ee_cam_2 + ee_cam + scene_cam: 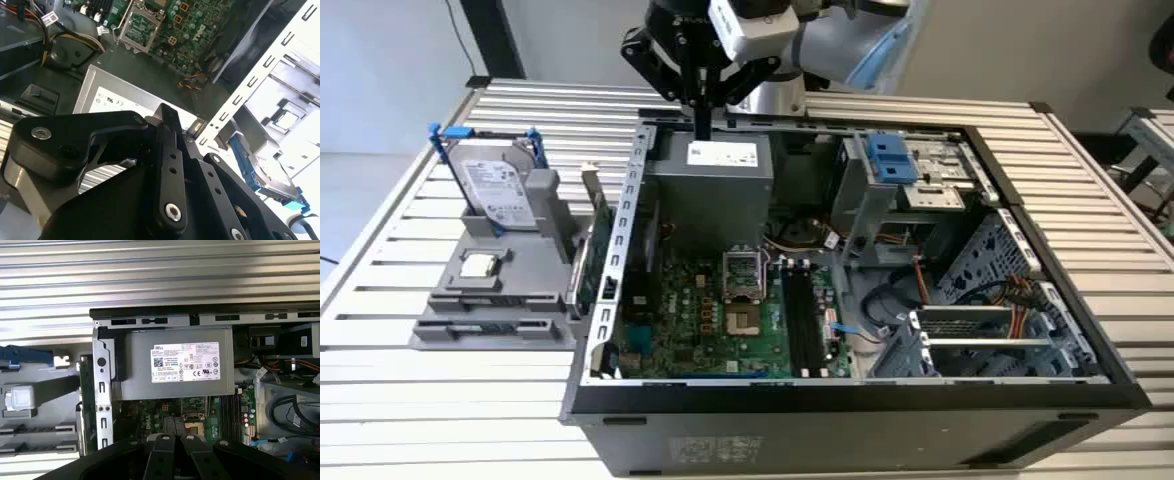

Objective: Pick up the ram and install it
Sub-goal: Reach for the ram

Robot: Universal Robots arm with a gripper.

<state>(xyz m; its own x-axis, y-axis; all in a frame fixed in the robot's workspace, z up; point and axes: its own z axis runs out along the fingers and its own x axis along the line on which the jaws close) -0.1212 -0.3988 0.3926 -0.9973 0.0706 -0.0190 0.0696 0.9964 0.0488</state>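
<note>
The ram (500, 328) looks like a slim dark strip lying flat in the front part of the grey holder (454, 300), on the table at the exterior view's left. My gripper (703, 128) hangs over the back edge of the open computer case (854, 400), just above the grey power supply (714, 170), far from the ram. Its fingers (165, 442) point down and are pressed together with nothing between them, as both wrist views show (167, 115). The motherboard's black memory slots (803, 320) stand free beside the processor socket (743, 290).
The holder also carries a hard drive (498, 190) in a blue frame, a small silver chip (480, 265) and an upright green card (603, 250). Inside the case are cables (961, 290), a blue drive latch (891, 158) and a metal drive cage (987, 330). The slatted table (427, 420) surrounds it.
</note>
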